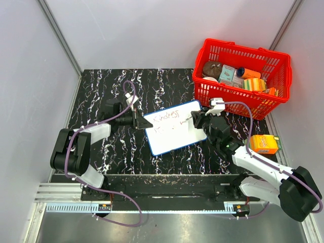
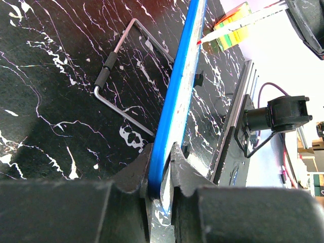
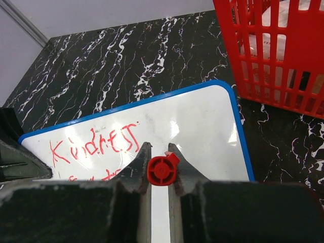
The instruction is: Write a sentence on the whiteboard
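The whiteboard (image 1: 174, 127), white with a thin blue frame, stands tilted on the black marble table. My left gripper (image 1: 144, 123) is shut on its left edge; the left wrist view shows the blue frame (image 2: 174, 96) edge-on between the jaws. My right gripper (image 1: 195, 119) is shut on a red marker (image 3: 162, 170), seen end-on in the right wrist view, held over the board's right half. The sentence (image 3: 96, 144) is in red: a first line reading roughly "Kindness", and a second line starting below it, partly hidden by my fingers (image 3: 135, 169).
A red basket (image 1: 243, 76) with several packaged items stands at the back right, close to the board's right corner. An orange carton (image 1: 264, 144) lies right of the right arm. A bent metal rod (image 2: 119, 81) is the board's stand.
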